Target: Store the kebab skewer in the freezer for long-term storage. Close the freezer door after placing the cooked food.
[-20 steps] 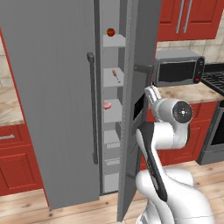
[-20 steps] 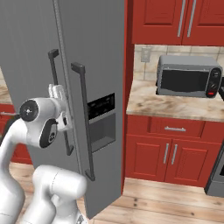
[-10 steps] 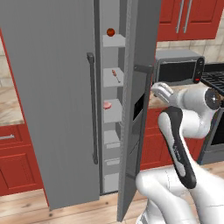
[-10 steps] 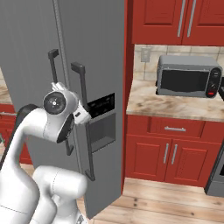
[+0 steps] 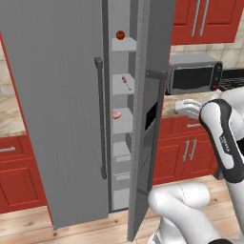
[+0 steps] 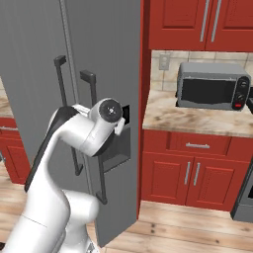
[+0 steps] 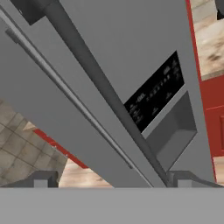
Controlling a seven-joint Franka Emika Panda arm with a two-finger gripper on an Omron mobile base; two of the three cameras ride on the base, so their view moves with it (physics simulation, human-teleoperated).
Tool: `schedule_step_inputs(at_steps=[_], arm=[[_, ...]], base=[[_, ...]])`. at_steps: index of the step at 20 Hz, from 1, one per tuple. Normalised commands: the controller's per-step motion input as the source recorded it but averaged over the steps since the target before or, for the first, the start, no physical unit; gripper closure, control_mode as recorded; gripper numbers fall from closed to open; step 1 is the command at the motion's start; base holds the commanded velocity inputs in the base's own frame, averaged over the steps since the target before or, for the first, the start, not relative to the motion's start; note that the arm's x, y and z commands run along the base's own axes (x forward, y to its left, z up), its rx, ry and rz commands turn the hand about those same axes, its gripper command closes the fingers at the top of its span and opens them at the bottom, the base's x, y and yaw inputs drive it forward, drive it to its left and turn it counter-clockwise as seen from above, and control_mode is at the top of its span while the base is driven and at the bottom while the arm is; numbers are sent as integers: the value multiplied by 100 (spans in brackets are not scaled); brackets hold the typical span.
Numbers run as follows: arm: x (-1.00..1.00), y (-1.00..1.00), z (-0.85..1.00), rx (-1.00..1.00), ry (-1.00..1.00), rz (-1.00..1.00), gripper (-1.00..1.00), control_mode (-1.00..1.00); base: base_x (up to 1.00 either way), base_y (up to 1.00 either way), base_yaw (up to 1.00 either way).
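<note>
The kebab skewer (image 5: 126,82) lies on a middle shelf of the freezer (image 5: 122,143), a thin stick with small reddish chunks. The freezer door (image 5: 147,119) stands open and edge-on in the left base view; its outer face, with the dark dispenser recess (image 6: 122,143) and the bar handle (image 6: 92,133), shows in the right base view. My gripper (image 5: 180,106) is outside the door, close to its outer face at recess height. In the hand view my gripper (image 7: 114,180) is open and holds nothing. The handle (image 7: 100,83) runs diagonally down to the right fingertip (image 7: 188,179).
A round red fruit (image 5: 120,35) sits on the top freezer shelf and a flat pink piece (image 5: 116,114) on a lower one. The plain grey door (image 5: 57,109) stands closed at left. A microwave (image 6: 211,86) stands on the counter above red cabinets (image 6: 190,170).
My arm has swung right and away from the freezer opening, bringing the hand round to the door's outer face. The skewer stays on its shelf, and the gripper has stayed open.
</note>
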Motion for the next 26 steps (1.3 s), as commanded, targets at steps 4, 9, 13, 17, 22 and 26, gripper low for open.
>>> schedule_step_inputs(at_steps=[4,9,13,17,22,26], arm=[[2,0,0,0,4,0,-100,-100],[9,3,-8,-2,0,0,-100,-100],[41,20,-12,-7,0,0,-100,-100],[40,9,-7,-7,0,0,-100,-100],[29,0,-11,-7,0,0,-100,-100],[31,0,-14,-5,0,0,-100,-100]], base=[[0,0,0],[0,0,0],[0,0,0],[0,0,0],[0,0,0],[0,0,0]])
